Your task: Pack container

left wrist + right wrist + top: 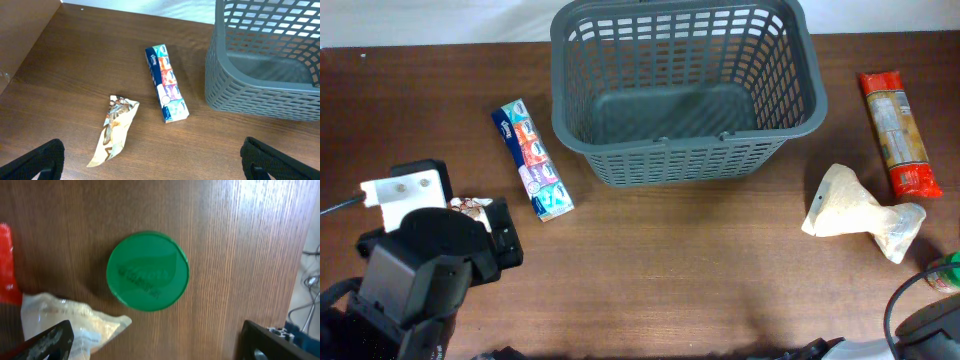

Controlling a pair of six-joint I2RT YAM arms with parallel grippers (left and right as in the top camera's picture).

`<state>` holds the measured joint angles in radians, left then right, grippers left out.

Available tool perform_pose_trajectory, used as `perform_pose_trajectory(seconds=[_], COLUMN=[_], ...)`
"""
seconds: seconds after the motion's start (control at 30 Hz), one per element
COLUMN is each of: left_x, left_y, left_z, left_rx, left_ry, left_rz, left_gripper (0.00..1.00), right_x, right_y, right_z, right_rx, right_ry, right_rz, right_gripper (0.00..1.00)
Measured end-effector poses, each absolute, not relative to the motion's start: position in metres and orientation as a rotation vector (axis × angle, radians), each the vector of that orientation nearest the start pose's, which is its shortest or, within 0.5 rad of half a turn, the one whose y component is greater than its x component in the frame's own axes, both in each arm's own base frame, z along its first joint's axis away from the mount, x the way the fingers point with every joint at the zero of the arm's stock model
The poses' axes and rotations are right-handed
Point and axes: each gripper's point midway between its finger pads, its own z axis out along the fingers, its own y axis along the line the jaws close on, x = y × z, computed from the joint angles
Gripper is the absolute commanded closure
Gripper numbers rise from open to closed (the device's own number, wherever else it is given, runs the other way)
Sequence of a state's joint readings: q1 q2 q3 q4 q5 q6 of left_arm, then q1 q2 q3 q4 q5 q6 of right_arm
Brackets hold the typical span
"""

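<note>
Container (690,160): dark grey basket with slotted sides, upright on the far middle of the wood surface (670,270). Open top faces up, and the solid floor is in plain sight through the opening. Far rim reaches the top edge of the overhead view.

Left of the container, near but apart: long tissue pack (532,160), blue with coloured panels, lying flat and slightly slanted, its length roughly along the basket's left wall. Nearer the left arm: crumpled snack wrapper (115,130), tan and brown print, flat on the surface and apart from the tissue pack. The overhead view shows it partly covered by the arm.

Right of the container, well apart: red and orange pasta packet (894,133), lying lengthwise front to back. Just in front of it: clear bag of white grains (860,212), pinched at the neck, one end close to the packet's near end. Touching or not: cannot tell. Round green lid (148,271) with faint lettering sits just beside the bag, seen from straight above. What it caps is hidden beneath it.

Tools: left tool (152,150) has its fingers spread wide, gripping nothing, above the surface with the wrapper and tissue pack ahead. The right tool (157,335) also has its fingers spread wide, gripping nothing, pointing down over the green lid.
</note>
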<state>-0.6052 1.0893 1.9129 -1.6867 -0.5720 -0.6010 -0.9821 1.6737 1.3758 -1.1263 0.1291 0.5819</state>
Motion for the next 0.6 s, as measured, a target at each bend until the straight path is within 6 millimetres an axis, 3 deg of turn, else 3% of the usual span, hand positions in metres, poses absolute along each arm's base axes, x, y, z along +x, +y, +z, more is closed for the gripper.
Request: perform_pose_trajectory(seconds=[0.33, 0.6], left_x=[0.186, 0.186], left_y=[-0.016, -0.016], left_z=[0.402, 0.402], left_rx=[-0.240, -0.240], left_ry=[2.252, 2.252], left_rz=[0.073, 0.074], left_gripper=[0.00, 0.00], right_x=[0.158, 0.128], right_y=[-0.297, -0.320], right_z=[0.119, 0.119], right_rx=[-2.409, -2.553], right_ry=[-2.169, -2.029], right_rz=[0.302, 0.325], right_gripper=[0.01, 0.01])
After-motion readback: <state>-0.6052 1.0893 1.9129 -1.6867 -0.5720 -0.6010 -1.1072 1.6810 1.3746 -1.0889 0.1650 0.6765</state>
